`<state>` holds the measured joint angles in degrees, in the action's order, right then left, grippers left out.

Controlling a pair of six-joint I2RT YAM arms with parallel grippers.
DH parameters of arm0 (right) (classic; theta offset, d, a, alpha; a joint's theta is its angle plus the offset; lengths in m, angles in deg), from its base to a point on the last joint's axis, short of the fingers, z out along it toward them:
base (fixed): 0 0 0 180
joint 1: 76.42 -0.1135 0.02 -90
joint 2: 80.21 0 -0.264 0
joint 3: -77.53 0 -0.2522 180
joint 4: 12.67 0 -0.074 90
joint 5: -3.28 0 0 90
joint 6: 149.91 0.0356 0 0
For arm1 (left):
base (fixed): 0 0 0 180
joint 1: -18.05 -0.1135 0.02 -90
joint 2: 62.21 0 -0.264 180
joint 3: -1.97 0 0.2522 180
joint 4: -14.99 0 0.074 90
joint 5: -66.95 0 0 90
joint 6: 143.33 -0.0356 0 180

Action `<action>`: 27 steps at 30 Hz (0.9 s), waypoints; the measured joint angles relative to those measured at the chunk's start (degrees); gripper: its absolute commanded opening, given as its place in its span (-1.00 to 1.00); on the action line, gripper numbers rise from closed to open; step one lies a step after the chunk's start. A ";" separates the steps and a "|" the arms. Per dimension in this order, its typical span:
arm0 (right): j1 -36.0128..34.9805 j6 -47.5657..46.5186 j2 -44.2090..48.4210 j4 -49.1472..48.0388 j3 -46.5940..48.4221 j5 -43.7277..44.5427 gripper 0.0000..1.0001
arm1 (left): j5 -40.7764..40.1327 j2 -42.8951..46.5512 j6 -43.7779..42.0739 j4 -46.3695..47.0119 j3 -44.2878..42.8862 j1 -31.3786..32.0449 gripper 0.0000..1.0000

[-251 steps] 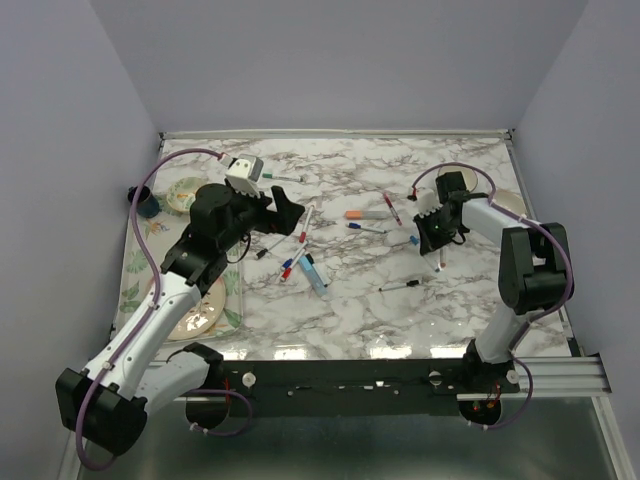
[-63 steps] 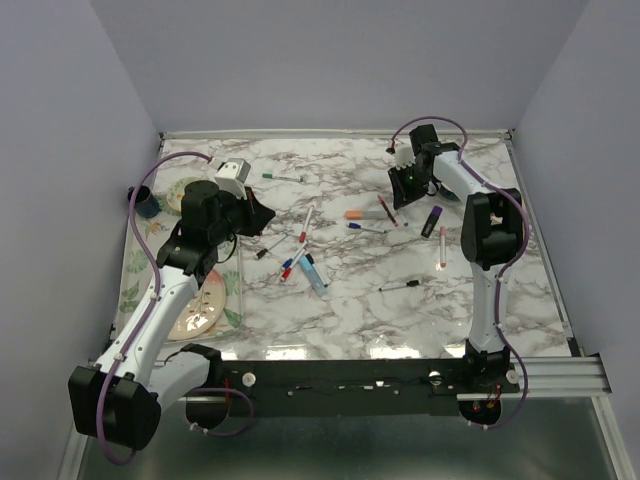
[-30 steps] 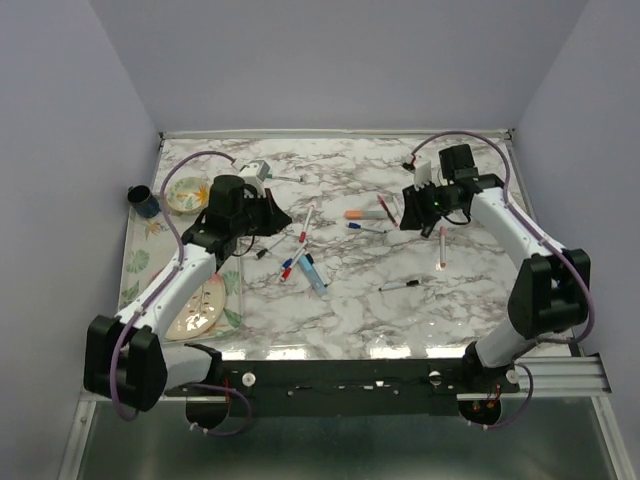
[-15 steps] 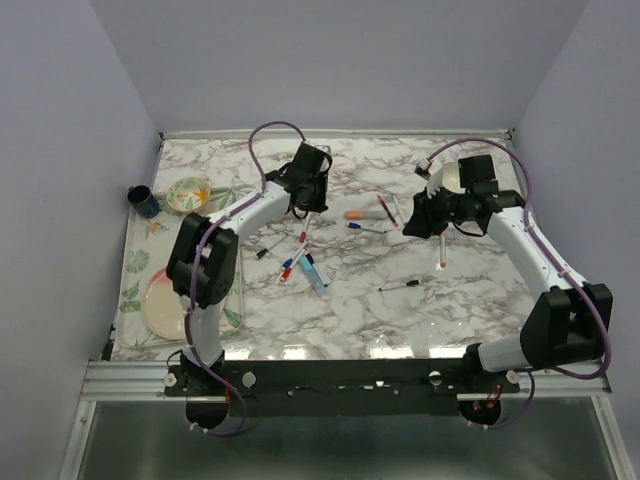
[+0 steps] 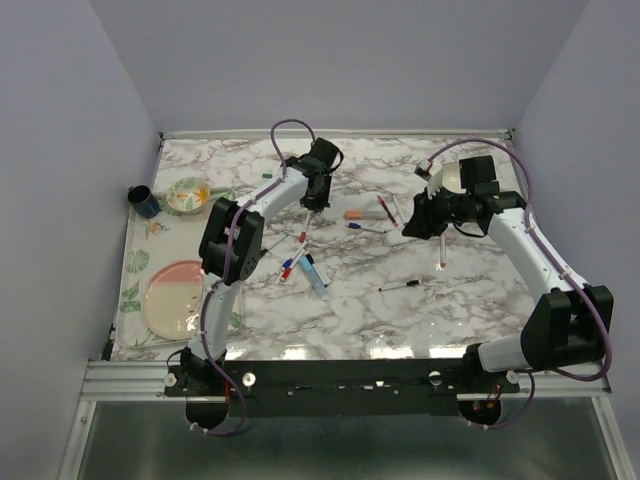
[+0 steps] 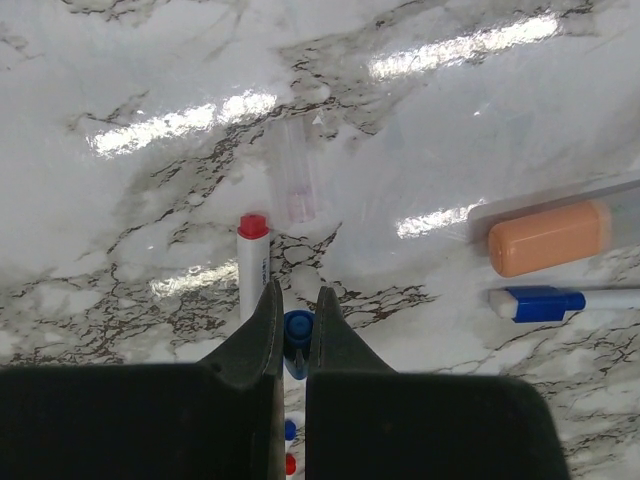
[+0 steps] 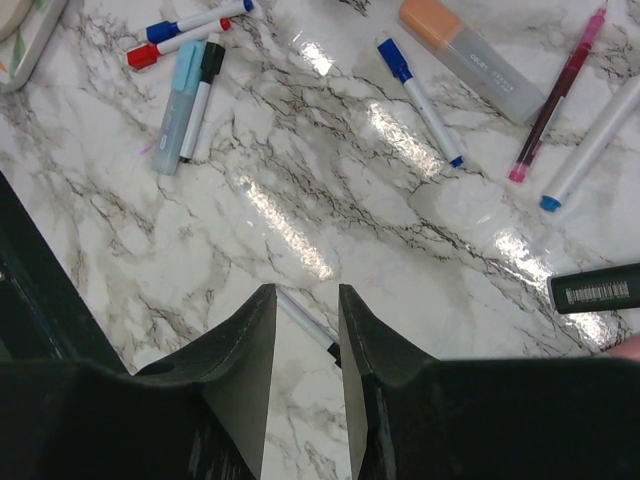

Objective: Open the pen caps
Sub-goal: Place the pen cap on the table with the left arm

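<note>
Capped pens lie scattered mid-table. My left gripper point(image 5: 314, 203) point(image 6: 296, 290) hovers shut over a white pen with a red cap point(image 6: 252, 225). A blue cap point(image 6: 297, 330) on the table shows through the slit between its jaws. To the right lie an orange cap point(image 6: 545, 238) and another blue cap point(image 6: 535, 303). My right gripper point(image 5: 408, 230) point(image 7: 305, 290) hangs open and empty over a thin pen with a black cap point(image 7: 335, 350). Beyond it lie a blue-capped pen point(image 7: 395, 58), an orange-capped marker point(image 7: 430, 20) and a pink pen point(image 7: 560, 95).
A pink plate point(image 5: 175, 298), a small bowl point(image 5: 187, 193) and a dark cup point(image 5: 145, 203) sit at the left edge. A white dish point(image 5: 445, 180) lies behind the right arm. A light-blue highlighter point(image 7: 178, 110) and a black barcoded piece point(image 7: 600, 288) lie nearby.
The left arm has swung from the table's left side to the pens at the middle back, baring the pink plate. The right arm rose well up and shifted a little, then held still.
</note>
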<state>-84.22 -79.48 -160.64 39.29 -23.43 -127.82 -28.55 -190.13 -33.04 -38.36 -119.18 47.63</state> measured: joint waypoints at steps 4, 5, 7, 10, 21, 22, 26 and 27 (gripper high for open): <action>0.02 0.00 0.00 0.02 0.00 -0.17 -0.23 | 0.02 -0.83 -0.04 -0.61 0.00 0.00 -0.86; 0.04 0.00 0.00 0.02 0.00 -0.17 -0.23 | 0.02 -1.05 -0.07 -0.68 0.00 0.00 -0.84; 0.09 -0.02 0.00 0.02 0.00 -0.20 -0.22 | 0.02 -1.49 -0.09 -0.87 0.00 0.00 -0.78; 0.31 -0.02 0.00 0.02 0.00 -0.31 -0.23 | 0.04 -1.90 -0.13 -0.90 -0.02 0.00 -0.74; 0.72 -0.04 0.00 0.02 0.00 -0.48 -0.23 | -0.02 -4.15 -0.33 -1.88 -2.23 -0.46 -0.52; 0.79 -0.04 0.00 0.02 0.00 -0.48 -0.23 | -0.04 -4.28 -0.35 -1.95 -2.45 -0.52 -0.47; 0.81 -0.07 -0.02 0.02 0.00 -0.52 -0.23 | 0.02 -5.01 -0.35 -2.25 -3.72 -0.98 -0.34; 0.81 -0.07 -0.02 0.02 0.00 -0.52 -0.23 | 0.02 -5.14 -0.35 -2.25 -3.91 -1.05 -0.31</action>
<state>-83.41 -79.55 -160.66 39.31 -23.43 -128.34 -28.52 -195.27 -33.39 -40.61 -123.10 46.58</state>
